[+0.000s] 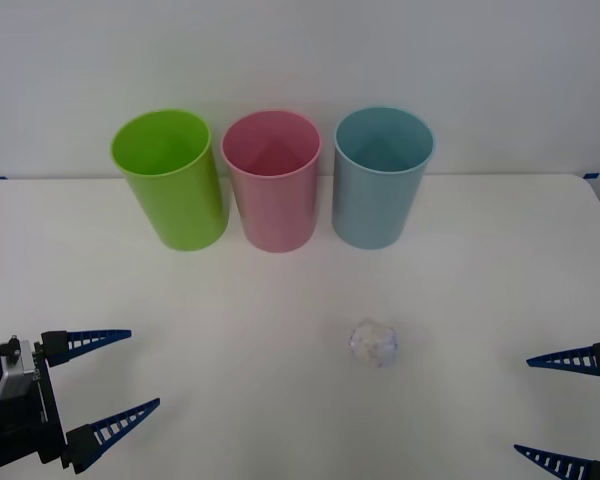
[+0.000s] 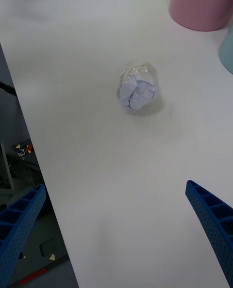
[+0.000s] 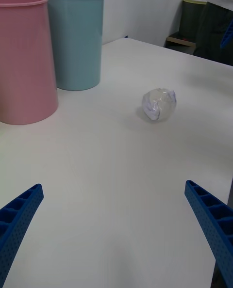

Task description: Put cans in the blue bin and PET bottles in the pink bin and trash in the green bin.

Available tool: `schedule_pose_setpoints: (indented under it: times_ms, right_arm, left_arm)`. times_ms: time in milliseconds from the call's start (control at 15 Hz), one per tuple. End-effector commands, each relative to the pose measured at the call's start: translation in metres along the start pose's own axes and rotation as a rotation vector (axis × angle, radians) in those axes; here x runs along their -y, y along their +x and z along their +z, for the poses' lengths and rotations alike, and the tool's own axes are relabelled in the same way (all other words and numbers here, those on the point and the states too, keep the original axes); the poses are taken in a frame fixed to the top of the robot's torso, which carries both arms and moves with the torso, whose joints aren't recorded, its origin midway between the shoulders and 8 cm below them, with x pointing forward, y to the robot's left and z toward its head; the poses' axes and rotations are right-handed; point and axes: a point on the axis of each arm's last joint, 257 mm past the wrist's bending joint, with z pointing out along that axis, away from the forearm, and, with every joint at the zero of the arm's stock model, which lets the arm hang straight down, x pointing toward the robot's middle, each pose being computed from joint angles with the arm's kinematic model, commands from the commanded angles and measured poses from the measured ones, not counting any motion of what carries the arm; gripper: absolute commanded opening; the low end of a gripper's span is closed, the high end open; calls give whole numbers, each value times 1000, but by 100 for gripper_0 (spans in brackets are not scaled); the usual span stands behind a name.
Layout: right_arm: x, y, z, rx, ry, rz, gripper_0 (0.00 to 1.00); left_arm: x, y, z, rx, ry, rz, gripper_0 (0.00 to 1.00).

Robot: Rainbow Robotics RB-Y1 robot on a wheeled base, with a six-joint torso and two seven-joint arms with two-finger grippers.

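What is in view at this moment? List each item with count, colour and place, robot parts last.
green bin: 1, lime green, upright at the back of the table, leftmost of the row.
pink bin: 1, pink, upright, middle of the row, close beside the green bin.
blue bin: 1, light blue, upright, rightmost of the row.
trash: 1, whitish crumpled ball, lying alone on the table in front of the blue bin, nearer the robot.
table: 1, white, carrying everything.
left gripper: 1, blue fingers, open, near left corner, holding nothing.
right gripper: 1, blue fingers, open, near right edge, holding nothing.
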Motion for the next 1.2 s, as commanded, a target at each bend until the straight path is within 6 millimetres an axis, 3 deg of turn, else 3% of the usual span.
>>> schedule_pose_setpoints:
  times_ms: [67,800,1000,1200]
  right_arm:
    - [0,0,0,0,0,0,100]
    - [0,0,0,0,0,0,100]
    - [1,-28,-2,65,8,-37,100]
    - [7,-41,-13,38,19,-47,100]
  left_arm:
    - [0,0,0,0,0,0,100]
    - [0,0,0,0,0,0,100]
    - [0,0,0,0,0,0,100]
    - [0,0,0,0,0,0,100]
